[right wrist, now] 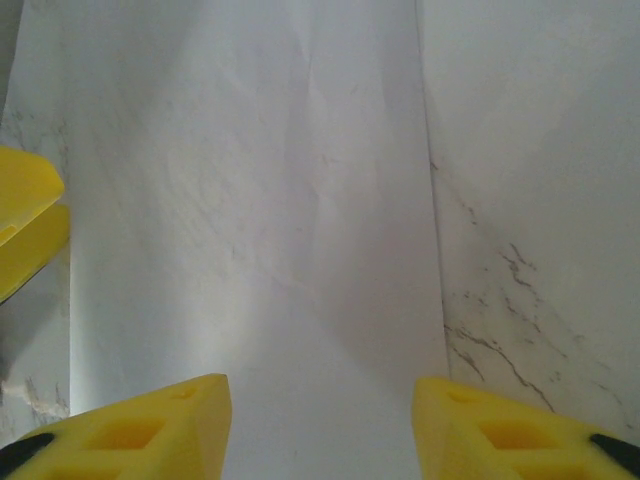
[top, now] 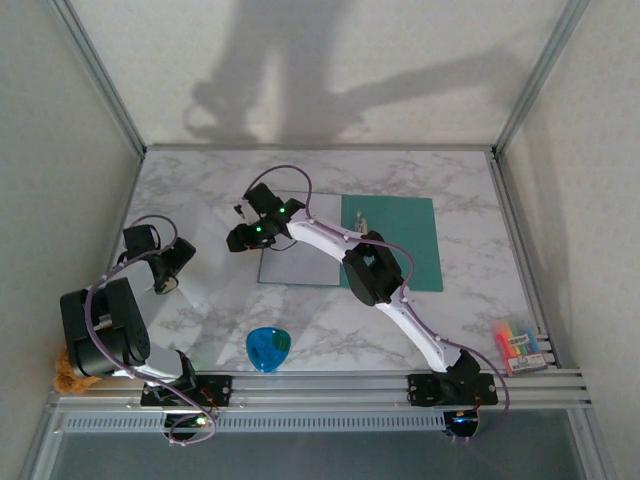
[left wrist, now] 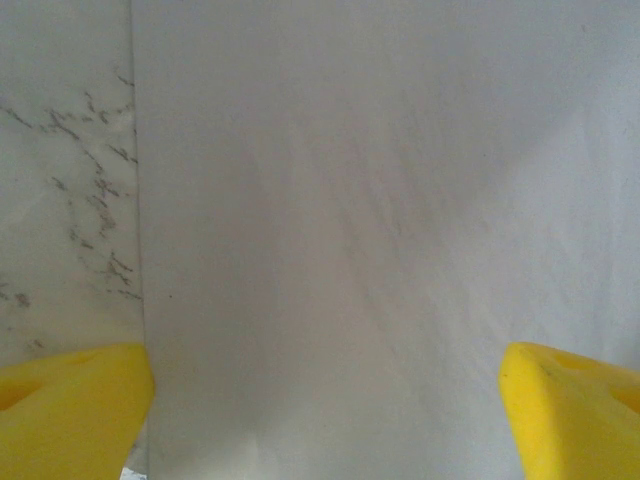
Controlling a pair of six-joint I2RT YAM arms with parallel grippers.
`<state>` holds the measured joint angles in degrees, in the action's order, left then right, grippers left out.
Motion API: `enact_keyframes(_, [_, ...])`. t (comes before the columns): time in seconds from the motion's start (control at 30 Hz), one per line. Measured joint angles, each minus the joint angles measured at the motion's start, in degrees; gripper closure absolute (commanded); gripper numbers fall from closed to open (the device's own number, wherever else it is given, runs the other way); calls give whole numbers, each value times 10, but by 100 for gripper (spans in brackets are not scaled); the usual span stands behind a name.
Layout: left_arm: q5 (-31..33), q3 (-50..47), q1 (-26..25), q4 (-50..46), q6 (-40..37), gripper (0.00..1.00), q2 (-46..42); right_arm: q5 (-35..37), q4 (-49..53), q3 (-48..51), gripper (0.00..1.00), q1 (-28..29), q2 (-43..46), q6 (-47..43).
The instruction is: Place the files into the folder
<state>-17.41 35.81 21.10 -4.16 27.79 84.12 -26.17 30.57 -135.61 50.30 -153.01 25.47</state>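
Note:
A plain white file sheet (left wrist: 380,200) lies flat on the marble table, its left edge showing in the left wrist view. My left gripper (left wrist: 326,368) hangs open just above it, yellow fingers wide apart with nothing between them. The same sheet (right wrist: 260,200) lies under my right gripper (right wrist: 320,392), also open and empty, and the left gripper's yellow fingers (right wrist: 25,215) show at the sheet's left edge. From above, the left gripper (top: 165,275) and the right gripper (top: 240,238) face each other across the faint sheet (top: 205,290). The teal folder (top: 395,245) lies right of them, with a pale grey panel (top: 295,260) beside it.
A small blue cup (top: 268,347) stands near the front edge between the arm bases. A pack of coloured highlighters (top: 520,345) sits at the front right. The right arm (top: 370,270) reaches across the folder's lower left. Metal frame posts border the table.

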Motion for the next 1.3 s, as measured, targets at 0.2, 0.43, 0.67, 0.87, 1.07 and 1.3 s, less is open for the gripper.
enact_keyframes(0.2, [-5, 0, 0, 0, 0, 8, -2, -10, -21, 19, 49, 0, 7, 14])
enact_keyframes(0.43, [-10, -3, 1, 3, 1, 8, -5, -26, -53, 50, 50, 1, 19, 36])
enact_keyframes(0.67, [-12, -3, 1, 6, 2, 8, -5, -28, -60, 56, 50, 1, 21, 44])
enact_keyframes(0.87, [-16, -3, 1, 10, 3, 6, -5, -23, -60, 56, 50, 2, 21, 43])
enact_keyframes(1.07, [-19, -3, 1, 14, 3, 6, -4, -23, -60, 56, 50, 3, 21, 44])
enact_keyframes(1.3, [-21, -3, 0, 16, 5, 9, -4, -32, -82, 73, 50, 7, 27, 65])
